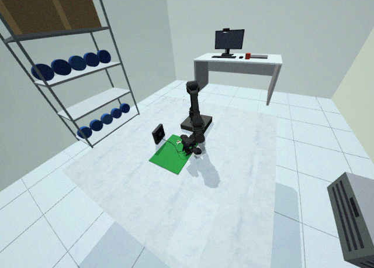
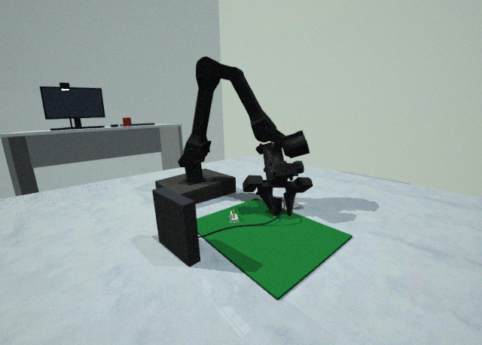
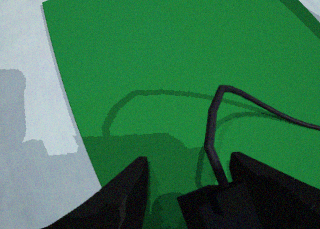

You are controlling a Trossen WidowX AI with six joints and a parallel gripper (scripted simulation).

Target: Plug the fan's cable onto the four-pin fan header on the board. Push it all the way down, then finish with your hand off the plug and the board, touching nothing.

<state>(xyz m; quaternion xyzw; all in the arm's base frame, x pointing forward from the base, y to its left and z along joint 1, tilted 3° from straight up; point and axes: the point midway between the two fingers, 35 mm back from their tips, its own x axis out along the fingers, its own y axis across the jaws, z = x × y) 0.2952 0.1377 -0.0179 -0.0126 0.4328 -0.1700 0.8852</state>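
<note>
Gripper about half open, apparently holding nothing; plug lies off-centre and should be centred before closing, cable unpinched.

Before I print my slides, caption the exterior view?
Black arm's hand low over the green board, the white header unplugged.

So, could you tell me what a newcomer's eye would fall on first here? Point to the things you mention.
Probably the green board point(image 1: 169, 159) point(image 2: 280, 251) point(image 3: 150, 49), lying flat on the pale surface. Next, the black arm point(image 1: 194, 105) point(image 2: 202, 111) arching behind it, its gripper point(image 1: 192, 151) point(image 2: 283, 213) point(image 3: 190, 163) low over the board, and the dark fan point(image 1: 158, 134) point(image 2: 175, 226) upright beside it.
</note>
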